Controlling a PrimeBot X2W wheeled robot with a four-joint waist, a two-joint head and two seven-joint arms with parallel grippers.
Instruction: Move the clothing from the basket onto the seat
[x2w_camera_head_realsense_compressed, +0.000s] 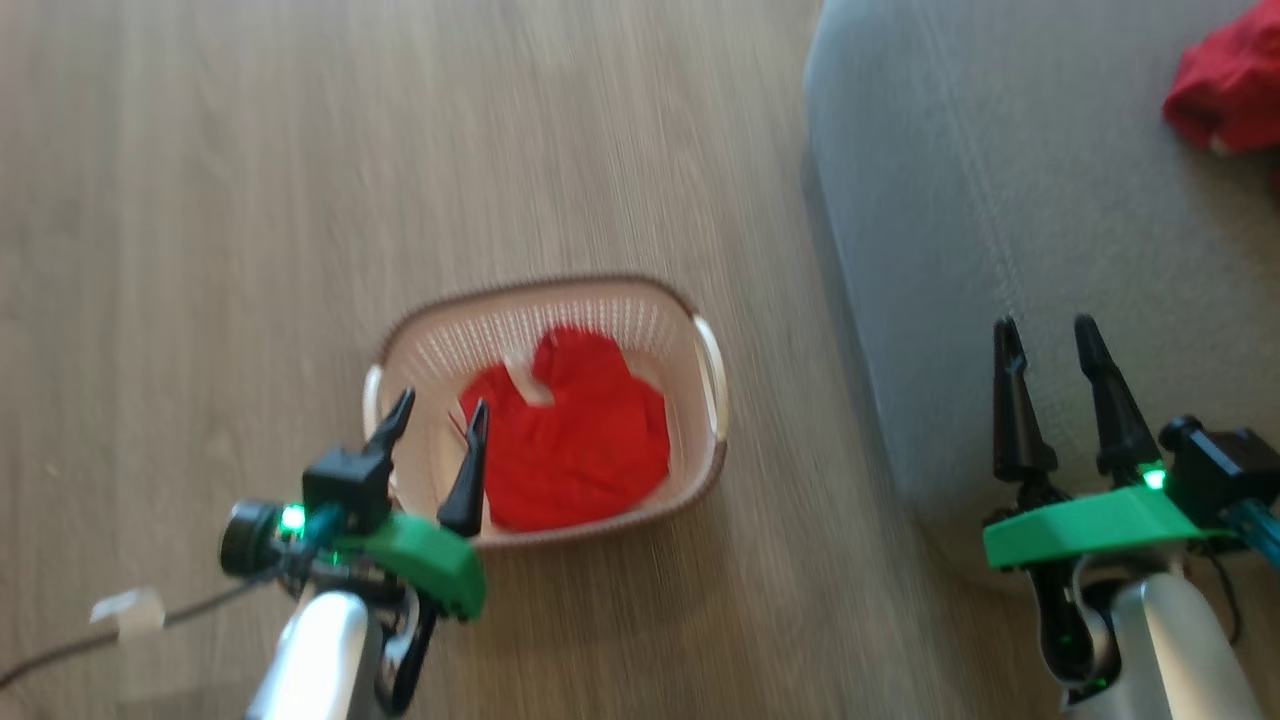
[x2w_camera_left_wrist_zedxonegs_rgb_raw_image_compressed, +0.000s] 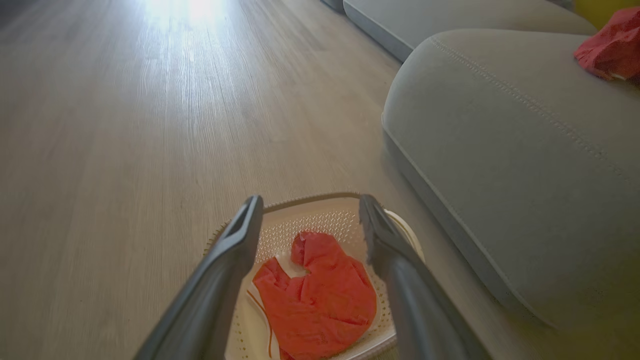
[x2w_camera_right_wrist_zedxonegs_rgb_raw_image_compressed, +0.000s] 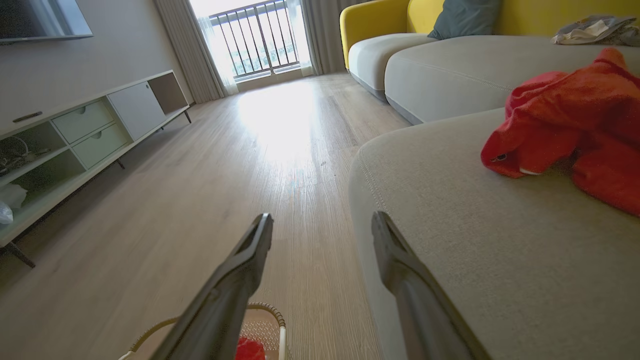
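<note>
At the lower left of the head view a dark cable (x2w_camera_head_realsense_compressed: 60, 655) with a scrap of pale tape (x2w_camera_head_realsense_compressed: 127, 610) lay on the wood floor (x2w_camera_head_realsense_compressed: 250, 200). Just right of it the left end effector (x2w_camera_head_realsense_compressed: 442, 402) hovered over the near left corner of the basket (x2w_camera_head_realsense_compressed: 545, 282), its two dark fingers spread apart with nothing between them. In the left wrist view that end effector (x2w_camera_left_wrist_zedxonegs_rgb_raw_image_compressed: 310, 200) framed the red garment (x2w_camera_left_wrist_zedxonegs_rgb_raw_image_compressed: 320, 300) lying crumpled on the basket's bottom. Further right stood the grey seat (x2w_camera_head_realsense_compressed: 1000, 200). The right end effector (x2w_camera_head_realsense_compressed: 1046, 325) was poised at its near edge, also spread and empty. A second red garment (x2w_camera_head_realsense_compressed: 1225, 90) lay on the cushion at the upper right of the frame. The task looked about half done, and the step in hand seemed to be the left arm's reach for the garment in the basket. The next move would call for a descent between the perforated walls, a pinch on a raised fold near the middle of the cloth, and a lift high enough to clear the rim before swinging right to the seat. No brand or writing could be read. A pale patch at the garment's upper edge might have been a label or a white panel; I could not tell which.
</note>
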